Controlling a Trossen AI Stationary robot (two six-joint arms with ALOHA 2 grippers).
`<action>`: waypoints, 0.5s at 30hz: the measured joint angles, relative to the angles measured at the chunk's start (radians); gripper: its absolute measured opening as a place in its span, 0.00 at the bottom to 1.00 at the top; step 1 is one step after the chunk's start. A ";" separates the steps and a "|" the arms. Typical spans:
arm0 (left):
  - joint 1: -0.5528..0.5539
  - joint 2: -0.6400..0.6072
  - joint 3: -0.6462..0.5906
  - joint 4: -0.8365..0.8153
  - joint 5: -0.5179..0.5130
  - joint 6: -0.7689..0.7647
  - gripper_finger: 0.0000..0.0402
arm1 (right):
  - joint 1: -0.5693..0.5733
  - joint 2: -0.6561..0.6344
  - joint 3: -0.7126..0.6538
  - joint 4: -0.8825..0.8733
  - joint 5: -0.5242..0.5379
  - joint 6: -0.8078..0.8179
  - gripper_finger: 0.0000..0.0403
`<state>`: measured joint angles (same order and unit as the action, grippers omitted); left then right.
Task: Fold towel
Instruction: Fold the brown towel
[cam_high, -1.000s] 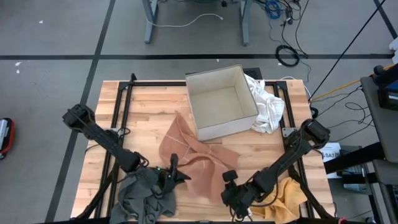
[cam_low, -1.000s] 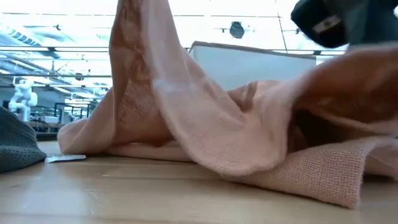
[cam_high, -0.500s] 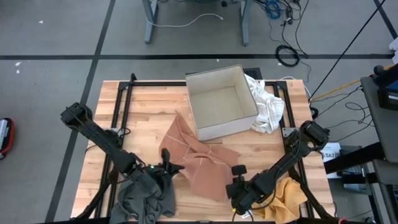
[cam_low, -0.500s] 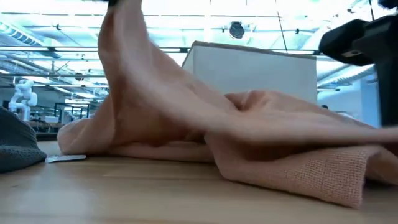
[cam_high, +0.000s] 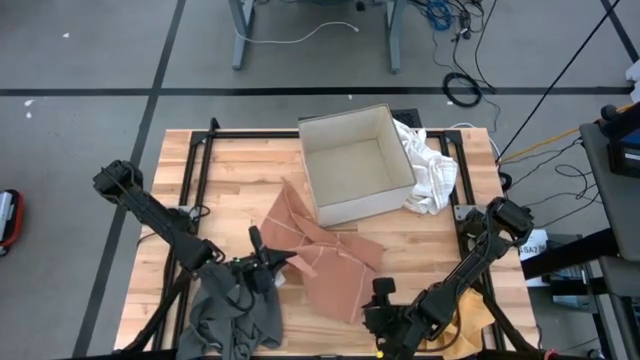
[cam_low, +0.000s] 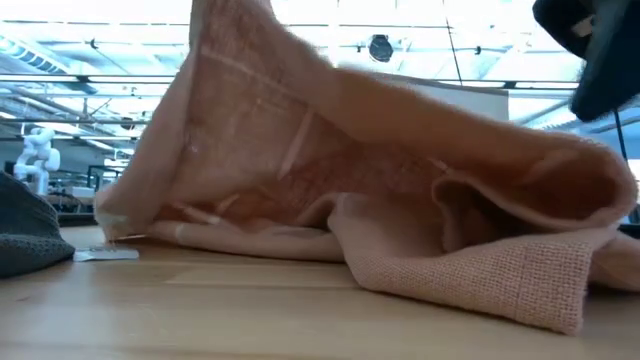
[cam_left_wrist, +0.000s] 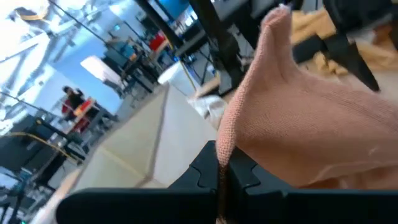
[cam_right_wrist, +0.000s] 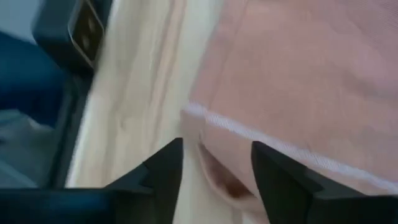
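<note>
Left hand (cam_high: 262, 262) is clamped on the towel (cam_high: 320, 255) edge; right hand (cam_right_wrist: 214, 163), fingers apart, sits just beside the near hem.

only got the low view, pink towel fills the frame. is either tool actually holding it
Observer: Yes. The left wrist view shows the left tool shut on an edge of the pink towel, lifting it.
Operator: and the right one
Observer: The right tool is open, with a hemmed corner of the towel lying between its fingers, not pinched.
Operator: theres something grey at my left edge
Observer: From above, that is a grey cloth bunched at the table's front left, under the left arm.
Operator: whats the white thing behind
Observer: An open white box, empty inside, touching the towel's far edge.
</note>
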<state>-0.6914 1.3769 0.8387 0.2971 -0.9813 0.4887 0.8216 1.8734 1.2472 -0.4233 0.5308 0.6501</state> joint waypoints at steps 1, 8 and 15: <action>0.006 0.000 0.000 0.018 0.000 0.016 0.00 | -0.001 0.007 0.001 0.025 0.005 0.011 0.48; 0.058 0.000 0.020 0.133 0.002 0.169 0.00 | -0.001 0.083 0.001 0.095 0.103 0.047 0.49; 0.123 0.000 0.106 0.132 0.002 0.321 0.00 | 0.007 0.120 0.000 0.088 0.151 0.093 0.44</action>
<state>-0.5686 1.3773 0.9449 0.4288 -0.9795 0.8096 0.8285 1.9930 1.2476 -0.3355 0.6819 0.7429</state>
